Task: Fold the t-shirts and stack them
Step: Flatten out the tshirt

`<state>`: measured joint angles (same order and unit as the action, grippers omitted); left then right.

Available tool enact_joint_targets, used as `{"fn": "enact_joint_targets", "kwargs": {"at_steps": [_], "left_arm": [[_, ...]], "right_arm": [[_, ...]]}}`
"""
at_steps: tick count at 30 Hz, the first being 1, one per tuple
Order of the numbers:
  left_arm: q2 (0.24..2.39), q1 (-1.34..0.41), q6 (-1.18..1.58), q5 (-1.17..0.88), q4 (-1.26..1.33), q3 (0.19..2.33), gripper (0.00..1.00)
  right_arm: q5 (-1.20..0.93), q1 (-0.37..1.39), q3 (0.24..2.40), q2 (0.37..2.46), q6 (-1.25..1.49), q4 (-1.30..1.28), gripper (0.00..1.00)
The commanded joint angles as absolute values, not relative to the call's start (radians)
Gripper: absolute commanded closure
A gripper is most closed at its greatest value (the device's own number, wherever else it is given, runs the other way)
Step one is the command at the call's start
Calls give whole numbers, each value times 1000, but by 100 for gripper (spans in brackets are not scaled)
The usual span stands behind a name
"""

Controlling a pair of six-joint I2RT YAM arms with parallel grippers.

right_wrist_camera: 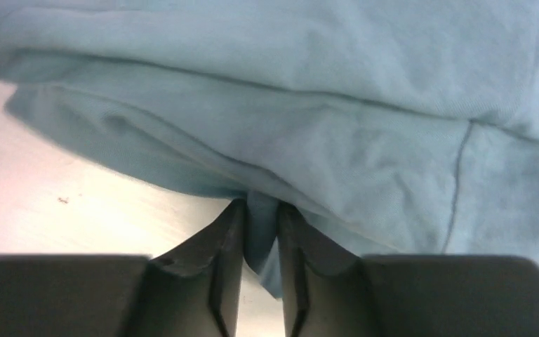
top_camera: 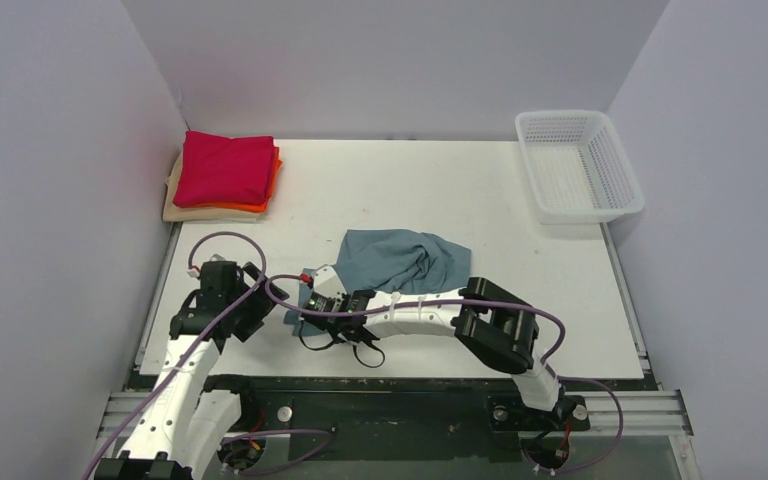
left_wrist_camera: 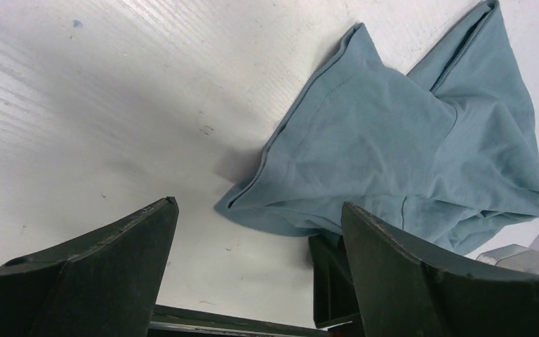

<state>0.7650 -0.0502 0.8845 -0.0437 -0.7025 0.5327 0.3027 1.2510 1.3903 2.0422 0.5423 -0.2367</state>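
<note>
1. A crumpled dusty teal-blue cotton t-shirt (top_camera: 405,262) is lying in a loose, bunched heap near the middle of the white table (top_camera: 440,180).
2. The right hand (right_wrist_camera: 260,207) is reaching across to the near-left edge of the teal t-shirt. Its two dark fingers (right_wrist_camera: 217,239) are clenching on a small fold of the fabric, with cloth sandwiched between them.
3. The pinched fold is probably a hem or sleeve edge, but the close view is too blurred to tell.
4. The rest of the teal t-shirt is spreading away from that pinch, and a stitched seam is running across it in the right wrist view.
5. The left hand (top_camera: 222,290) is hanging just to the left of the teal t-shirt and apart from it. Its fingers (left_wrist_camera: 112,267) are standing spread wide, grasping nothing, with bare table showing between them.
6. Well away to the far left of the teal t-shirt, three folded tees are sitting in a stack. A crimson-red folded t-shirt (top_camera: 225,168) is lying on top. An orange folded t-shirt (top_camera: 272,183) is showing only as a thin edge beneath it. A beige folded t-shirt (top_camera: 175,200) is sticking out at the bottom.
7. Well away to the far right of the teal t-shirt, a white plastic mesh basket (top_camera: 630,190) is standing at the table's edge.
</note>
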Motion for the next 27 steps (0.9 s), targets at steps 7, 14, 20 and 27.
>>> {"fn": "enact_joint_targets", "kwargs": {"at_steps": [7, 14, 20, 27], "left_arm": [[750, -48, 872, -156, -584, 480, 3], [761, -167, 921, -220, -470, 386, 3], [747, -351, 968, -281, -303, 331, 3], [633, -492, 893, -399, -151, 342, 3]], "right_arm": [[382, 1245, 1214, 1741, 586, -245, 100], [287, 1161, 1057, 1449, 613, -261, 100], [218, 1066, 922, 1298, 642, -271, 100], [231, 1030, 857, 1251, 651, -301, 100]]}}
